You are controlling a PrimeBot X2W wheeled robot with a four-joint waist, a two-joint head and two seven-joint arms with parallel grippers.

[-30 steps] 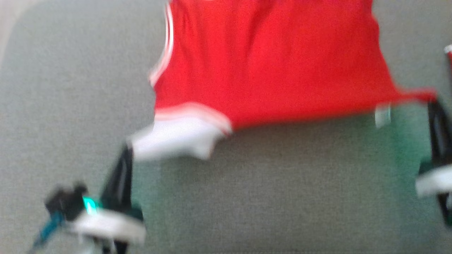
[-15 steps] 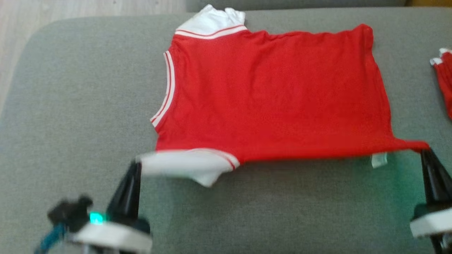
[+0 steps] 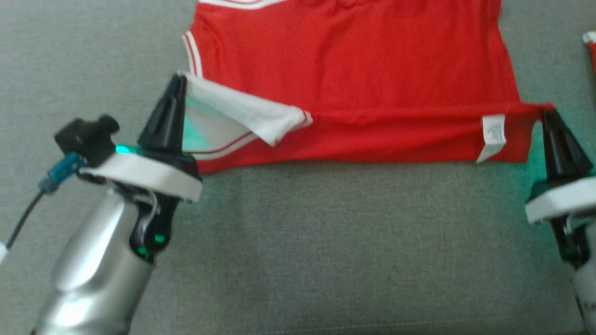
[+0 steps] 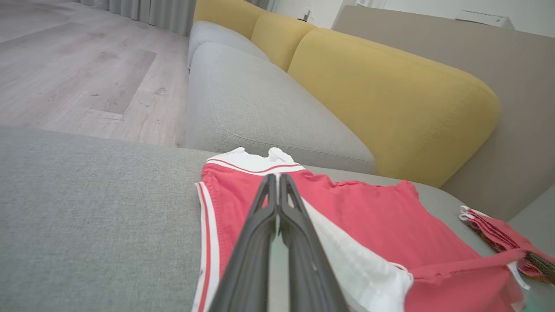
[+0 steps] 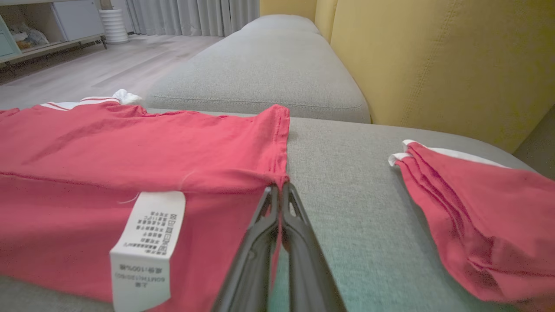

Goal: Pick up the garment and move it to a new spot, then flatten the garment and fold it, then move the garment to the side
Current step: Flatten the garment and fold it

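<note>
Fingers (image 3: 165,116) — garment (image 3: 354,60) hem now doubled over

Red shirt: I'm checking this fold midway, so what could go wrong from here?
The left pincer and right pincer each pinch only a corner of the shirt, so cloth could slip out. The white sleeve sags loose and may crease inside the fold. The folded red cloth beside the right pincer could get snagged.

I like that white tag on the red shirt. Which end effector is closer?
Right. The right end effector pinches the shirt corner beside the tag; the left end effector holds the near sleeve.
</note>
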